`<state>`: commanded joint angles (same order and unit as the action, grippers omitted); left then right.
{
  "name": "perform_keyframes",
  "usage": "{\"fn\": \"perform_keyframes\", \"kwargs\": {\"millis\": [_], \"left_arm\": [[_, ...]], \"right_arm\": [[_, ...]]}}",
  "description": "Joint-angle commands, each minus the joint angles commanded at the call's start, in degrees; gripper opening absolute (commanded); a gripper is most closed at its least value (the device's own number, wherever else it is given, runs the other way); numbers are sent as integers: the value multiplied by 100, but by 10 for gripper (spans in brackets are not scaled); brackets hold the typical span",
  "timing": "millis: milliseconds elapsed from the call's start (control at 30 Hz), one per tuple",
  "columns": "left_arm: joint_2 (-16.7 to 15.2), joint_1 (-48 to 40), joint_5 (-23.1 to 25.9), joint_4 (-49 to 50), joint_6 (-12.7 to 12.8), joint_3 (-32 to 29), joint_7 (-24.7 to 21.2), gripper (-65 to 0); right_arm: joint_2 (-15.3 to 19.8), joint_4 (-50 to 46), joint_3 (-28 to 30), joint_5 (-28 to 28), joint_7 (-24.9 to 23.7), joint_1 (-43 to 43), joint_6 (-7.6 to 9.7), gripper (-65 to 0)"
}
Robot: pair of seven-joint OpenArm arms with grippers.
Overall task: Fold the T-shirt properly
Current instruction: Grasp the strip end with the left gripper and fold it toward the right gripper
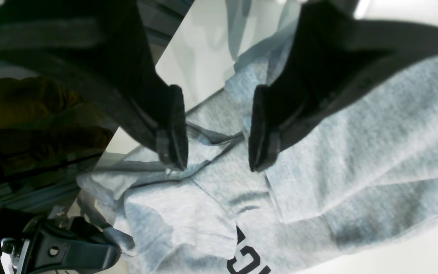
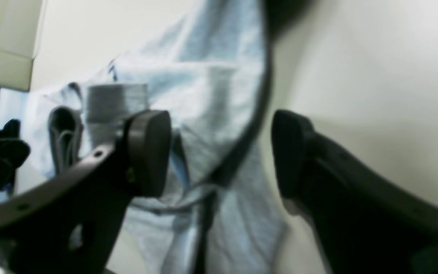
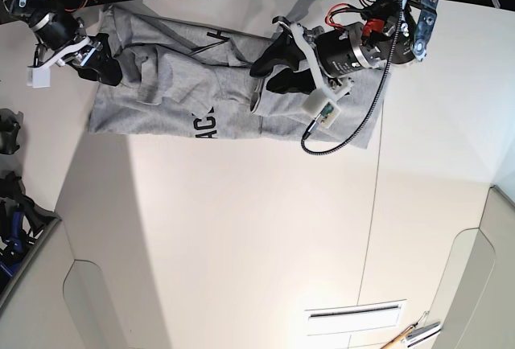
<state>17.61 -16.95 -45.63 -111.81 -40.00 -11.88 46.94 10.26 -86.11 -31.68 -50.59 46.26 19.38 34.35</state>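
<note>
Lying across the white table (image 3: 241,236) near its far edge, the T-shirt (image 3: 233,124) forms a long, wrinkled grey band, partly folded over itself, with creases and loose flaps along its upper side. Bold black letters show at its near edge around the middle in the base view, and another black mark sits farther back, partly covered by folded cloth.

The left gripper (image 1: 218,127) is over the T-shirt, right of the lettering in the base view, its jaws parted. In the left wrist view, rumpled grey cloth shows through the gap between them, and no fabric is pinched there.

The right gripper (image 2: 221,154) is at the other end of the T-shirt, at the left in the base view. Its jaws are spread too, with bunched cloth visible between them in the right wrist view; whether either side touches the fabric, I cannot tell
</note>
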Motion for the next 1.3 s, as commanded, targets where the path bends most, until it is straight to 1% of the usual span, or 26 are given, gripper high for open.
{"fn": "perform_keyframes", "kwargs": {"millis": [133,233,500,533,567,600,667,700,733,833,900,967,1067,1133,1200,1300], "left_arm": [[0,15,2,0,0,0,2,-357],[0,13,2,0,0,0,2,-357],[0,50,0,0,0,0,2,-358],[0,76,0,-2,0,0,0,-358],[0,94,0,-26,0,0,2,-358],[0,92,0,-72,0,0,2,-358],[2,92,2,-190,0,0,2,-358],[2,92,2,-245,0,0,2,-358],[2,92,4,-297,0,0,2,-358],[2,92,98,-415,0,2,4,-358],[2,92,199,-450,0,74,4,-358],[2,90,197,-450,0,315,13,-358],[4,90,195,-450,0,890,149,-358],[4,87,197,-450,0,1303,269,-358],[4,72,190,-448,0,1657,306,-358],[4,39,190,-442,0,1945,350,-358]], "right_arm": [[0,-4,435,0,-17,-42,0,-235],[-4,-4,623,2,-20,-98,-2,-235],[-345,-4,651,74,-17,-190,2,-237],[-365,-4,654,90,-17,-192,2,-247],[-367,-4,654,90,-17,-190,2,-294],[-363,-4,654,116,-15,-188,0,-370],[-363,-4,654,216,-26,-192,0,-551],[-363,-4,654,216,-83,-192,-2,-625],[-363,-4,654,216,-153,-192,-2,-650],[-361,-11,632,236,-236,-225,-2,-650],[-361,-39,544,354,-234,-289,-2,-650],[-358,-127,382,417,-223,-341,-2,-650],[-302,-365,59,428,-120,-376,-2,-650],[-188,-553,-131,428,-28,-378,-2,-650],[11,-688,-258,426,11,-376,-4,-650],[380,-743,-358,426,11,-378,-4,-650]]}}
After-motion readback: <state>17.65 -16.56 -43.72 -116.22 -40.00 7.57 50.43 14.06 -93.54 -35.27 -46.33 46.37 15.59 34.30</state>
